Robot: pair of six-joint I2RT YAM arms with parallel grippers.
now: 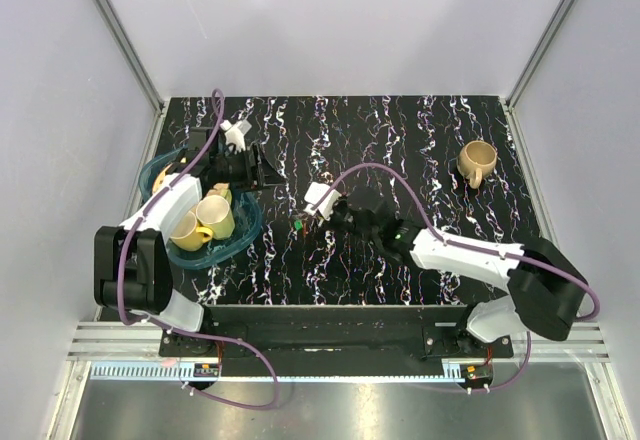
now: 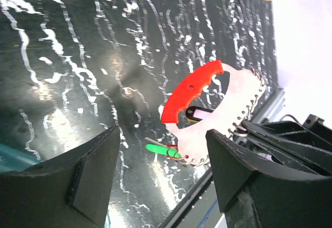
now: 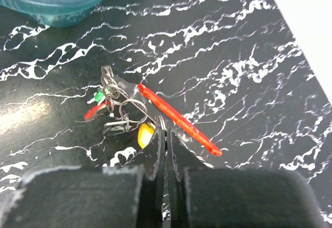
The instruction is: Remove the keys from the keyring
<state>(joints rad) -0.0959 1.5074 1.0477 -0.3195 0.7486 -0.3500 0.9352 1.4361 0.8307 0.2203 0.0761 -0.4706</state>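
The keyring (image 1: 320, 198) is a clear plate with a bright red piece (image 3: 176, 118) and several small metal loops (image 3: 129, 111). Keys hang from the loops: a green one (image 3: 98, 95), a yellow-gold one (image 3: 145, 134), a silver one (image 3: 116, 128) and a small red one (image 3: 93, 112). My right gripper (image 3: 166, 133) is shut on the plate's edge near the table's middle (image 1: 338, 210). My left gripper (image 1: 260, 168) is open and empty, left of the keyring. In the left wrist view its jaws (image 2: 163, 153) stand wide apart, facing the red piece (image 2: 189, 90) and the green key (image 2: 158, 148).
A teal basin (image 1: 238, 242) with yellow mugs (image 1: 205, 218) sits at the left, under the left arm. A tan mug (image 1: 477, 160) stands at the back right. White walls and metal rails bound the black marbled table (image 1: 400, 130).
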